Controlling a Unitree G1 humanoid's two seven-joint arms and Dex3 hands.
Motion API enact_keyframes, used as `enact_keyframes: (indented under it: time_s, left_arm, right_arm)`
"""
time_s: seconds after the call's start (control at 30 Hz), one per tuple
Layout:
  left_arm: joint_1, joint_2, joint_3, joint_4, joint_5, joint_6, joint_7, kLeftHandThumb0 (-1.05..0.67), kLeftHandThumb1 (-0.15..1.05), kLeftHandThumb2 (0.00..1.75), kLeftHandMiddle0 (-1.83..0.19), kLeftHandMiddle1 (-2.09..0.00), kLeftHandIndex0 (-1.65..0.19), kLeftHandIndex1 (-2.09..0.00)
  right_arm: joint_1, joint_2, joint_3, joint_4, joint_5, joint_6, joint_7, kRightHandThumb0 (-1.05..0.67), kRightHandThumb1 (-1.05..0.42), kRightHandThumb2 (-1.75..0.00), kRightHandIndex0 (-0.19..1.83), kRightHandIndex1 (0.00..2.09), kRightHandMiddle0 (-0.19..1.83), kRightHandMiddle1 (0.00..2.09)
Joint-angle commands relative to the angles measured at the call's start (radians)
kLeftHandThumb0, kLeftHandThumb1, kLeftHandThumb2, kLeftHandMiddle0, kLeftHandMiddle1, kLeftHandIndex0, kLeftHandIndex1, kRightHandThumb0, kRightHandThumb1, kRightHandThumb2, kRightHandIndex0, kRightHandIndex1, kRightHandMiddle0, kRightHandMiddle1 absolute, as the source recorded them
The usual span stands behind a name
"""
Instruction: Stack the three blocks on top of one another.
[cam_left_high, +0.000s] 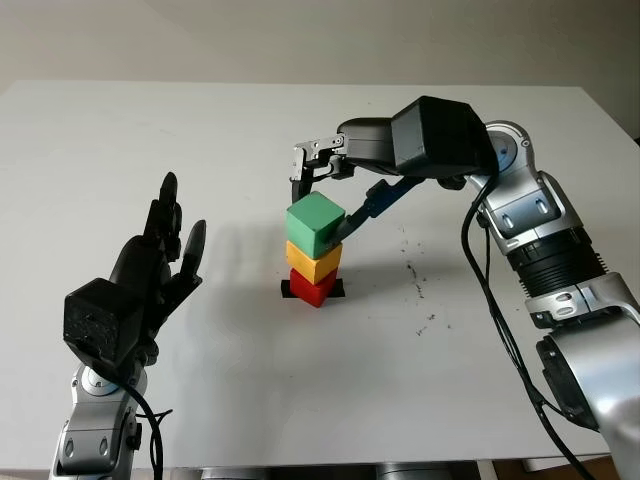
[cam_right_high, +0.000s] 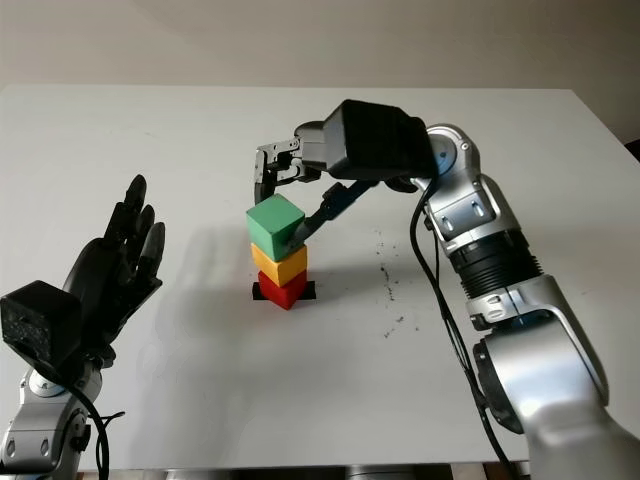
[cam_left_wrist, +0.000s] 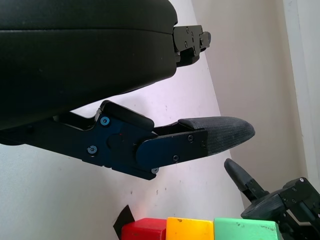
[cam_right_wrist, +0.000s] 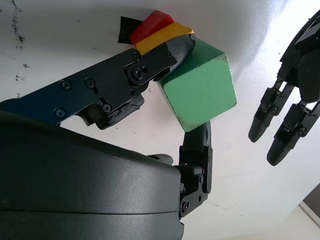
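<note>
A three-block stack stands mid-table: the red block (cam_left_high: 312, 288) at the bottom, the yellow block (cam_left_high: 314, 262) on it, and the green block (cam_left_high: 315, 222) on top, turned a little off square. My right hand (cam_left_high: 320, 212) reaches in from the right and is shut on the green block. Its thumb pad (cam_right_wrist: 176, 50) presses one face and a finger (cam_right_wrist: 199, 142) sits against the opposite side. My left hand (cam_left_high: 165, 240) is open, raised above the table left of the stack and apart from it.
The white table (cam_left_high: 100, 150) stretches wide around the stack. A black tape mark (cam_left_high: 341, 290) lies under the red block. Small dark specks (cam_left_high: 415, 280) dot the surface to the right of the stack.
</note>
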Motion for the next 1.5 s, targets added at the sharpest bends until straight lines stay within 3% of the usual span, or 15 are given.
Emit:
enact_keyframes:
  time_s: [0.0, 0.4, 0.5, 0.67, 0.83, 1.0, 1.23, 1.37, 1.47]
  left_arm:
    - [0.010, -0.001, 0.000, -0.008, 0.005, -0.013, 0.006, -0.78, 1.05, 0.58, 0.11, -0.06, 0.11, -0.06]
    - [0.011, -0.005, 0.000, -0.011, 0.001, -0.012, 0.007, -0.78, 1.05, 0.58, 0.11, -0.05, 0.11, -0.06]
    - [0.011, -0.001, -0.002, -0.011, 0.008, -0.014, 0.009, -0.78, 1.05, 0.58, 0.11, -0.05, 0.11, -0.06]
    - [0.011, -0.001, 0.000, -0.007, 0.012, -0.013, 0.009, -0.78, 1.05, 0.59, 0.11, -0.06, 0.11, -0.06]
    - [0.013, -0.001, 0.000, -0.005, 0.013, -0.017, 0.008, -0.78, 1.05, 0.59, 0.10, -0.06, 0.11, -0.05]
    - [0.012, 0.002, 0.003, 0.000, 0.004, -0.022, -0.003, -0.78, 1.05, 0.59, 0.12, -0.05, 0.12, -0.05]
    - [0.011, 0.007, 0.004, 0.002, 0.011, -0.027, -0.002, -0.77, 1.05, 0.58, 0.12, -0.05, 0.12, -0.05]
    - [0.009, -0.001, 0.007, 0.006, 0.003, -0.022, 0.000, -0.77, 1.05, 0.58, 0.12, -0.05, 0.12, -0.05]
    - [0.012, -0.004, 0.004, 0.009, 0.002, -0.018, 0.001, -0.76, 1.05, 0.59, 0.13, -0.05, 0.14, -0.05]
  right_arm:
    - [0.017, 0.002, 0.009, 0.001, -0.007, -0.008, -0.003, -0.47, -0.96, -0.05, 0.30, 0.05, 0.27, 1.60]
    - [0.013, 0.000, 0.010, 0.013, -0.004, -0.014, 0.007, -0.48, -0.96, -0.05, 0.29, 0.05, 0.28, 1.61]
    - [0.007, -0.010, 0.020, 0.009, -0.023, -0.003, 0.017, -0.58, -0.90, -0.05, 0.21, 0.02, 0.11, 1.35]
    - [0.016, -0.040, 0.029, -0.029, -0.049, -0.046, 0.035, -0.77, -0.84, -0.05, -0.07, 0.02, -0.08, 0.42]
    - [0.063, -0.069, -0.008, -0.094, -0.003, -0.062, 0.054, -0.83, -0.80, -0.05, -0.19, 0.00, -0.19, 0.05]
    - [0.114, -0.103, -0.041, -0.175, 0.000, -0.056, 0.013, -0.88, -0.83, -0.06, -0.19, 0.00, -0.19, 0.00]
    - [0.187, -0.130, -0.165, -0.224, 0.119, -0.046, -0.033, -0.97, -0.88, -0.07, -0.19, 0.00, -0.19, 0.00]
    - [0.314, -0.070, -0.281, -0.335, 0.203, 0.118, -0.193, -0.84, -1.01, -0.10, -0.19, 0.00, -0.19, 0.00]
    - [0.449, 0.009, -0.319, -0.404, 0.177, 0.166, -0.394, -0.66, -1.04, -0.33, -0.19, 0.00, -0.19, 0.00]
